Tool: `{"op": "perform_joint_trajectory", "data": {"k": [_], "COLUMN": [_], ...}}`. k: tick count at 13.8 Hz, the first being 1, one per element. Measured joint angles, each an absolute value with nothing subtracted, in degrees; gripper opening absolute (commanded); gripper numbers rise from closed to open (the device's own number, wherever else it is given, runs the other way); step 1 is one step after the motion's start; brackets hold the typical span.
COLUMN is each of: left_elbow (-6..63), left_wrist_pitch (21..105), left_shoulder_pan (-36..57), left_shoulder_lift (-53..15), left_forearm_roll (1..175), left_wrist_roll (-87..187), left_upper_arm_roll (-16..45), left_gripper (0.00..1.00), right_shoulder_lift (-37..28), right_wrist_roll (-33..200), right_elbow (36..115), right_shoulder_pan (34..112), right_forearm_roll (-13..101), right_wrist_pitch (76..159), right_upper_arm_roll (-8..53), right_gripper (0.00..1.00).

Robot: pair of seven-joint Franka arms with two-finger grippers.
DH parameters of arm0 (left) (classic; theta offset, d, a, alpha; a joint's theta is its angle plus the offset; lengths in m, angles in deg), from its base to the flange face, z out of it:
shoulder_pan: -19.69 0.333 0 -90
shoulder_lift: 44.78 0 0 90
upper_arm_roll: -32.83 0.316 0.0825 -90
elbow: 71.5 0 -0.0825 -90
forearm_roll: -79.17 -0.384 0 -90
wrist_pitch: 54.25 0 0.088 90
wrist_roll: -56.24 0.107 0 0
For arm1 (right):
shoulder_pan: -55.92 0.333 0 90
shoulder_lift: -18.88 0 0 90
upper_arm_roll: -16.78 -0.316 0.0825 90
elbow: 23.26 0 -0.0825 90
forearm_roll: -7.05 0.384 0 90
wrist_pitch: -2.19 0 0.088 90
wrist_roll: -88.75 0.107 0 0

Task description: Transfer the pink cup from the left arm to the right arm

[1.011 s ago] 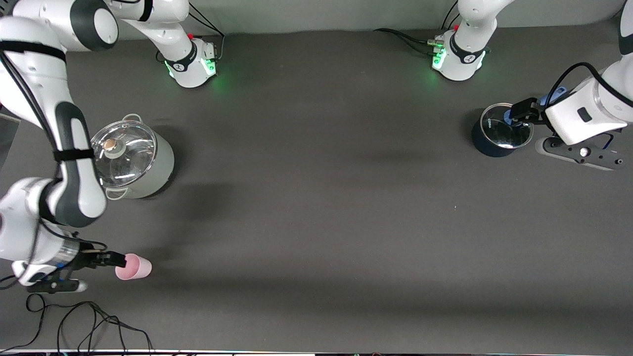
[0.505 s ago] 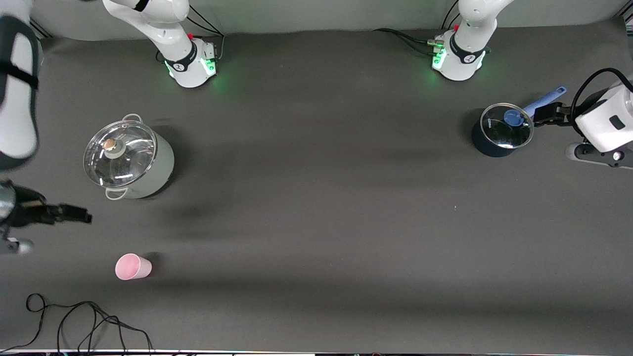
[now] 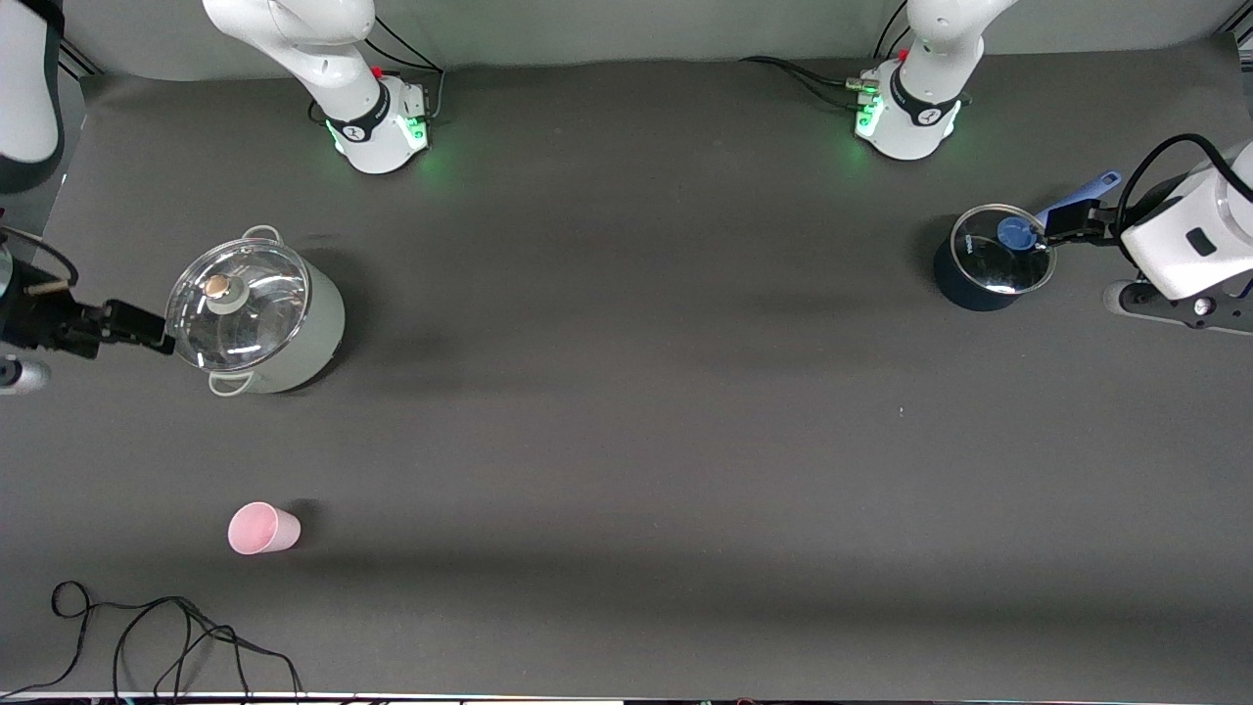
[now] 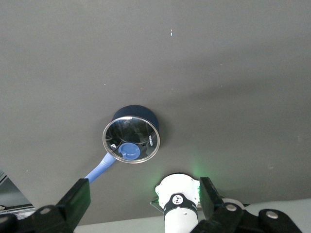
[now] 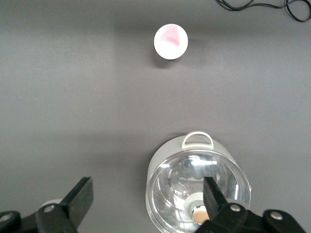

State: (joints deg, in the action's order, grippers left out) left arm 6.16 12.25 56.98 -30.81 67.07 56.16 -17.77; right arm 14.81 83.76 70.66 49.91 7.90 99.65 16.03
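The pink cup (image 3: pixel 262 529) stands upright on the dark table, nearer the front camera than the silver pot, at the right arm's end. It also shows in the right wrist view (image 5: pixel 170 41). My right gripper (image 3: pixel 152 331) is open and empty in the air beside the silver pot, well away from the cup; in its wrist view (image 5: pixel 148 196) its fingers straddle the pot's edge. My left gripper (image 3: pixel 1072 219) is open and empty beside the blue saucepan at the left arm's end; its wrist view (image 4: pixel 143 199) shows the same.
A silver pot (image 3: pixel 256 323) with a glass lid stands at the right arm's end. A small blue saucepan (image 3: pixel 991 259) with a glass lid and blue handle stands at the left arm's end. Black cables (image 3: pixel 166 636) lie near the table's front edge.
My right gripper has left the pink cup, which stays put, and has risen and moved to beside the silver pot. My left gripper has drawn back from over the saucepan.
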Motion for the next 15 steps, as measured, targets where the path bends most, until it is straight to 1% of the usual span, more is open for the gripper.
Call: {"op": "perform_joint_trajectory", "data": {"k": [6, 7, 9, 10, 11, 13, 15], "left_elbow": [8.1, 8.6, 9.6, 9.9, 10.2, 10.4, 10.6], "left_wrist_pitch": [13.1, 14.1, 15.4, 15.7, 16.1, 16.7, 19.1], "left_shoulder_pan": [56.8, 56.8, 56.0, 53.7, 49.2, 38.4, 30.7], "left_shoulder_lift": [-31.3, -31.8, -33.2, -34.0, -34.8, -35.8, -36.8], "left_forearm_roll": [67.1, 67.1, 67.1, 67.1, 67.2, 67.8, 70.1], "left_wrist_roll": [54.4, 54.2, 54.1, 54.1, 54.1, 54.1, 54.1], "left_upper_arm_roll": [-18.5, -18.5, -17.6, -15.0, -10.1, 1.7, 10.8], "left_gripper": [1.0, 1.0, 1.0, 1.0, 1.0, 1.0, 1.0], "right_shoulder_lift": [15.6, 15.6, 15.6, 15.6, 15.6, 15.6, 15.6], "right_wrist_roll": [85.9, 85.9, 86.2, 86.2, 86.2, 86.2, 86.2], "right_elbow": [71.3, 71.3, 71.2, 71.1, 71.0, 70.9, 70.8], "right_shoulder_pan": [50.1, 51.0, 56.1, 57.6, 58.0, 58.0, 58.3], "right_forearm_roll": [7.9, 7.9, 7.9, 7.9, 7.9, 7.9, 7.9], "right_wrist_pitch": [100.8, 100.9, 101.1, 101.1, 101.1, 101.1, 101.1], "right_upper_arm_roll": [16.4, 17.1, 21.9, 23.5, 24.2, 24.6, 24.6], "right_gripper": [1.0, 1.0, 1.0, 1.0, 1.0, 1.0, 1.0]}}
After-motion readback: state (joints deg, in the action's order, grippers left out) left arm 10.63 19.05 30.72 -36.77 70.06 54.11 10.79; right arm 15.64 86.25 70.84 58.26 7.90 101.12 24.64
